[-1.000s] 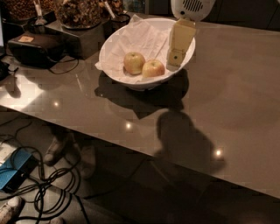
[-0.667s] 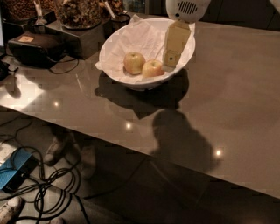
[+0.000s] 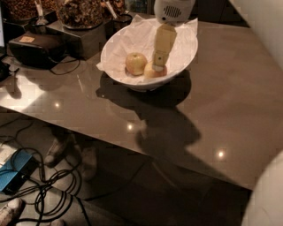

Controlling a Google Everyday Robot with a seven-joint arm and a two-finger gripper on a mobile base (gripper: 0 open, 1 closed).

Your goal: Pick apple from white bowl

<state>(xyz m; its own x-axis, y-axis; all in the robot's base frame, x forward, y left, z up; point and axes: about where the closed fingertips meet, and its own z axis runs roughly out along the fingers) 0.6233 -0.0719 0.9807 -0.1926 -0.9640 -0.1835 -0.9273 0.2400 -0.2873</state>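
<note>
Our gripper (image 3: 159,65) hangs over the white bowl (image 3: 110,50), its long yellowish end pointing steeply down from the white wrist housing (image 3: 173,9) at the far rim, and its tip shows against the top of the apple (image 3: 152,72), though whether it is touching it we cannot be sure. How far open it is we cannot tell from this angle, nor whether it has any hold on the fruit yet. The apple itself, the redder-blushed one, rests low in the bowl on the crumpled white paper (image 3: 137,37), towards the near side, with the paler apple (image 3: 135,63) just beside it and closer to the black box; the two look close enough to touch, though we cannot be certain. The bowl stands on the brown table (image 3: 230,101), casting a wide shadow towards us. Further out, along the table's far edge, there are snack jars (image 3: 82,11) and a black box (image 3: 37,46), and cables (image 3: 44,176) trail over the floor below. We judge the reach as still under way and the gripper lined up on the right fruit. What is left, as far as we can see, is to finish the reach, secure the grasp and lift the apple clear of the rim without nudging its neighbour or snagging the paper.
</note>
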